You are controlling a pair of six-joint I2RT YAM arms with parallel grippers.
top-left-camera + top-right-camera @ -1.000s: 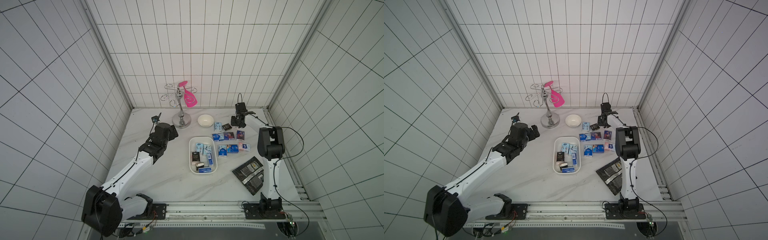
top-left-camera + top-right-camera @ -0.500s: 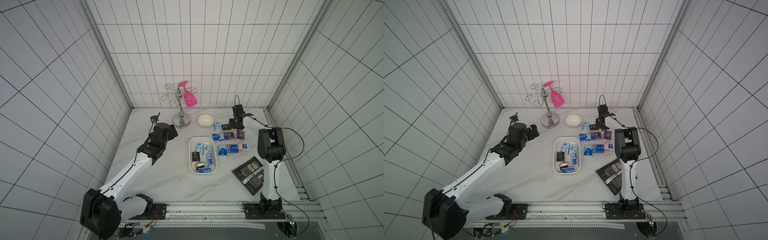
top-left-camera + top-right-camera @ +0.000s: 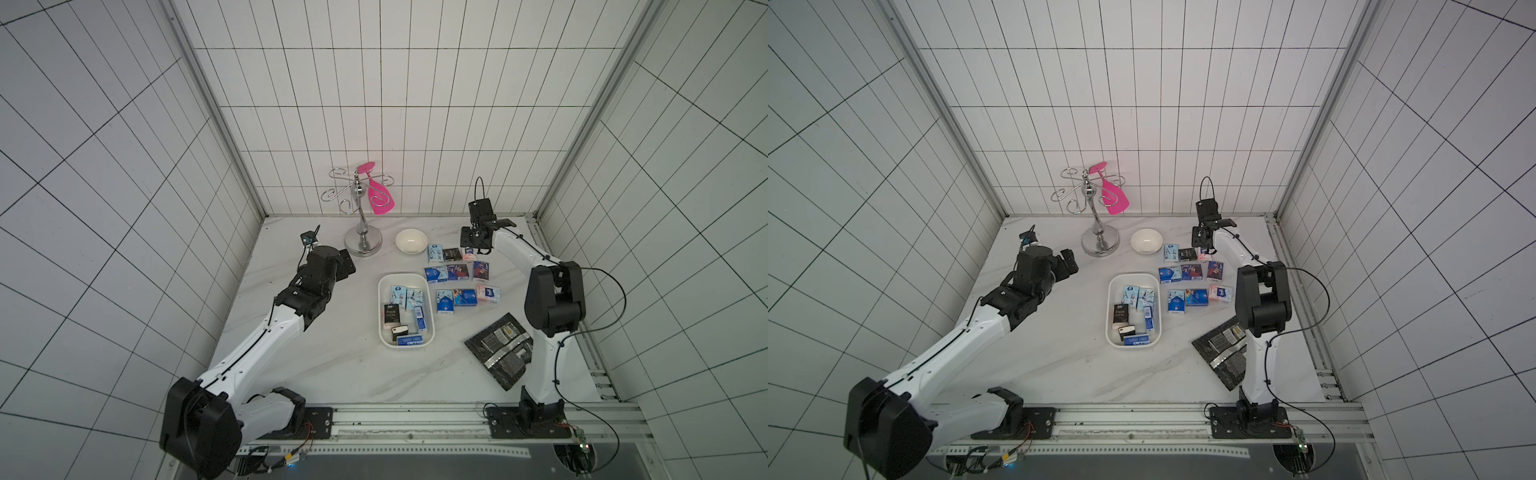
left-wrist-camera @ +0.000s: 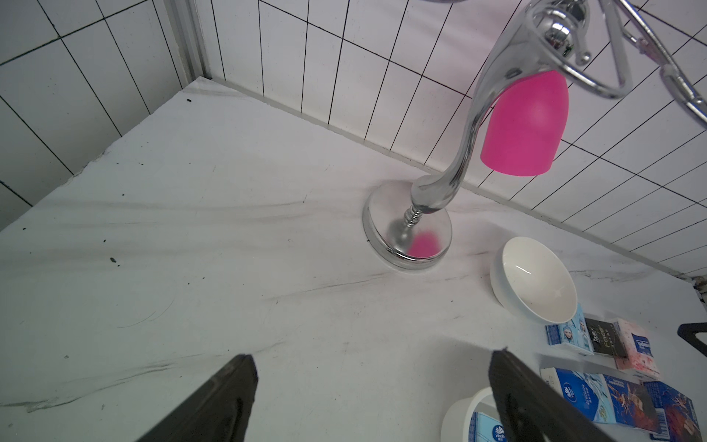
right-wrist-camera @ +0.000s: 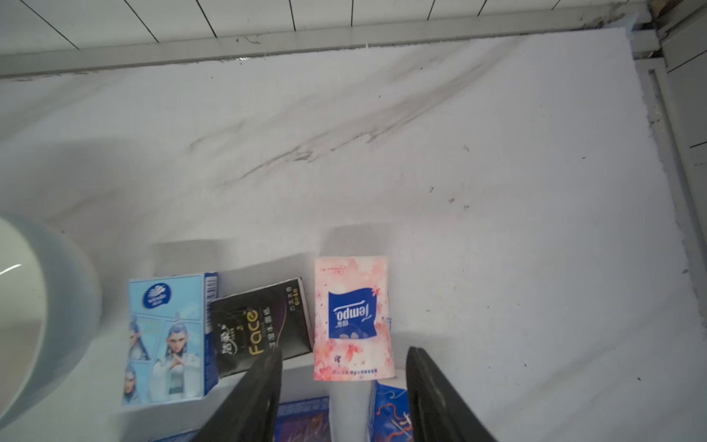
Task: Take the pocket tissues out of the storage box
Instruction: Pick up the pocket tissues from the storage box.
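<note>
Pink packet (image 5: 352, 317) released, R fingers (image 5: 262, 390) prob. wider

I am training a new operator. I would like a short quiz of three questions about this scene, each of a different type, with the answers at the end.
1. True or false: the right gripper is clamped on the pink packet.
2. What hangs on the stand? A: a pink spatula. B: a mug. C: a towel.
3. In the top views, how many packets lie outside the box?

Key:
1. False: its jaws stand open and the packet lies flat under them.
2. A.
3. Nine.
</note>
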